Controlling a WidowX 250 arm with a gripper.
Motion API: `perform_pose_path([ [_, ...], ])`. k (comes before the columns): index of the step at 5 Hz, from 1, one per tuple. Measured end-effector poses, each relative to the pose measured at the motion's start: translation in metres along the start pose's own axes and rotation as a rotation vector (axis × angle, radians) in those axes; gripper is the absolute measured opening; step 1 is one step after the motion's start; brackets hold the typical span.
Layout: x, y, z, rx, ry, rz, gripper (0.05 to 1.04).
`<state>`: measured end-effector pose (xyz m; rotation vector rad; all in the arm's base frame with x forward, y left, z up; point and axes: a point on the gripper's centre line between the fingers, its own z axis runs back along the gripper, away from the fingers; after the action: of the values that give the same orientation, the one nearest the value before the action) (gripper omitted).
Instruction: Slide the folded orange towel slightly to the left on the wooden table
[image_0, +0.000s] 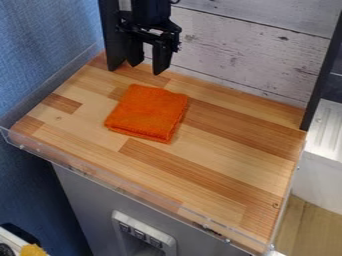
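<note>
Pale planks (230, 52) behind the wooden desk (220, 145), and here's the folded orange cloth (148, 113) just left of centre, the gripper (147, 68) hanging upper left, fingers parted: a clean pinch wants them low, square over one folded edge.
</note>
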<state>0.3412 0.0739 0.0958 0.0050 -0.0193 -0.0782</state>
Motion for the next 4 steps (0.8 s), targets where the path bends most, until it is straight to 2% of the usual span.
perform_pose_path([
  [1,0.004,0.001,-0.006,0.007,-0.008,-0.002,0.374],
  [2,0.002,0.001,-0.021,0.006,0.003,0.006,0.157],
  [3,-0.003,0.0,-0.035,0.002,0.018,0.007,0.065],
  [4,-0.008,-0.002,-0.047,-0.003,0.033,0.008,0.059],
])
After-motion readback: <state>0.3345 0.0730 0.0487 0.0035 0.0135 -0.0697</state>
